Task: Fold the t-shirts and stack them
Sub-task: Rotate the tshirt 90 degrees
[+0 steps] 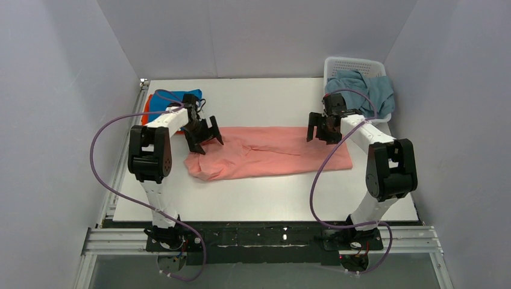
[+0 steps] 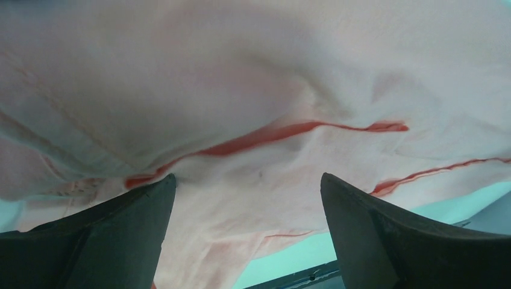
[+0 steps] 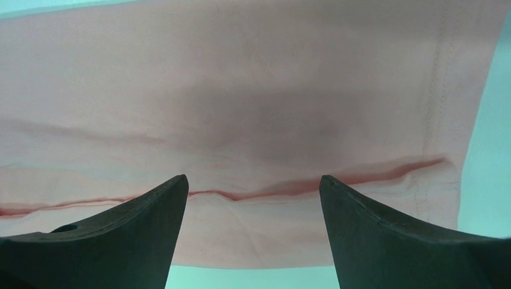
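Observation:
The salmon-pink t-shirt (image 1: 271,152) lies folded into a long strip across the middle of the table, bunched at its left end. My left gripper (image 1: 205,137) is open just above that left end; the shirt (image 2: 253,108) fills its view. My right gripper (image 1: 323,130) is open over the strip's far right edge; the shirt (image 3: 253,102) shows a fold line and a hemmed right edge. A bright blue t-shirt (image 1: 161,99) lies on an orange one (image 1: 145,108) at the far left. A dusty grey-blue t-shirt (image 1: 364,89) sits in the basket.
The white perforated basket (image 1: 354,64) stands at the far right corner. Grey walls enclose the table on three sides. Purple cables loop beside both arms. The table's near edge has a metal rail (image 1: 259,236).

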{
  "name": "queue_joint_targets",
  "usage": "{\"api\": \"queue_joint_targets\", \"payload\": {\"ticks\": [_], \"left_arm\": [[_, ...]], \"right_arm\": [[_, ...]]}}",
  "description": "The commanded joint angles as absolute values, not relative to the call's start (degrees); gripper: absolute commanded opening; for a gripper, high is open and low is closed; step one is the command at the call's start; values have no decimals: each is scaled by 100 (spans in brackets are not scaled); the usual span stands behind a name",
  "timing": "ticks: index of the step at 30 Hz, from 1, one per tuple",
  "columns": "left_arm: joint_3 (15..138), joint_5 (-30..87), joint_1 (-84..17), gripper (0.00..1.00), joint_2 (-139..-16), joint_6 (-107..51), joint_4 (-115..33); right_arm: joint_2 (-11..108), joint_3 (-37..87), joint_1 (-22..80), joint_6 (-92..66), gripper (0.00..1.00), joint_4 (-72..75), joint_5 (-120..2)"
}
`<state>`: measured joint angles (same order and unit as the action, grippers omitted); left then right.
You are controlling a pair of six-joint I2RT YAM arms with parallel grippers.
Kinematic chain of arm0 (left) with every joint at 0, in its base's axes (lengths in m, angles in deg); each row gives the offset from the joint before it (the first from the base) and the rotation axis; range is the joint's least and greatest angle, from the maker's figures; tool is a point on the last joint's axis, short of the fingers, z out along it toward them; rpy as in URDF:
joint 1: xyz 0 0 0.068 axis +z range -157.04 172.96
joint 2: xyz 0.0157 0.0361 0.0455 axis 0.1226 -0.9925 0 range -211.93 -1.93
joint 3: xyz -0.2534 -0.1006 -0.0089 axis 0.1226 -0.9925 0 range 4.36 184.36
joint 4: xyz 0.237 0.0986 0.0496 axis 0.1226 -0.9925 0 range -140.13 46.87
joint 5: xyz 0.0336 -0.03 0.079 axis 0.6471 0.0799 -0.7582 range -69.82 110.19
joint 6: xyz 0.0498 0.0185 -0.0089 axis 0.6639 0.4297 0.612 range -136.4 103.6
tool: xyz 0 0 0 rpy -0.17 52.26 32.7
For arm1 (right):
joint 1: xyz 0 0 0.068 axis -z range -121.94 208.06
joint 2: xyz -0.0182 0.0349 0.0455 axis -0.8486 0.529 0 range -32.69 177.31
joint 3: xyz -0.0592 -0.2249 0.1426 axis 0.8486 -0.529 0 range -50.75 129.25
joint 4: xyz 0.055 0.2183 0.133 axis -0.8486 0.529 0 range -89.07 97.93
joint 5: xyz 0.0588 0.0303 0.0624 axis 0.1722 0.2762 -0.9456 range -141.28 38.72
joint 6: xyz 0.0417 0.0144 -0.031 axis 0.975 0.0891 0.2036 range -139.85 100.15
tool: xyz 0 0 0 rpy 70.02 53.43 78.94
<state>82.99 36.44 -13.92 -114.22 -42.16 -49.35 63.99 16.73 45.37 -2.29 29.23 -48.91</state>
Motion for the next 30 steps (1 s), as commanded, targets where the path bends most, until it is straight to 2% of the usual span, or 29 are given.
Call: {"api": "queue_joint_targets", "payload": {"ticks": [1, 9, 16, 19, 22, 26, 30], "left_arm": [[8575, 4103, -1420, 91, -11911, -4336, -5335], [10179, 4034, -1653, 91, -13229, -4698, -5731], [12412, 3612, -2050, 94, -14601, -5046, -6548], [13668, 3680, -2193, 95, -15374, -5410, -6780], [14618, 3736, -2406, 98, -15986, -5794, -6610], [14887, 3495, -2742, 98, -16207, -6171, -5805], [15230, 3062, -2752, 98, -16173, -6162, -5581]], "right_arm": [[6794, 1954, 4531, -262, 88, 2771, -5236], [6931, 1651, 4514, 86, 88, 2967, -5962], [5775, 20, 4135, 796, 89, 2947, -6907], [5193, -674, 3536, 1276, 89, 3113, -7329], [4716, -966, 2532, 1709, 90, 3121, -7810], [4507, -479, 1094, 1799, 90, 3056, -8178], [4398, 40, 691, 1547, 91, 2877, -8230]]}}
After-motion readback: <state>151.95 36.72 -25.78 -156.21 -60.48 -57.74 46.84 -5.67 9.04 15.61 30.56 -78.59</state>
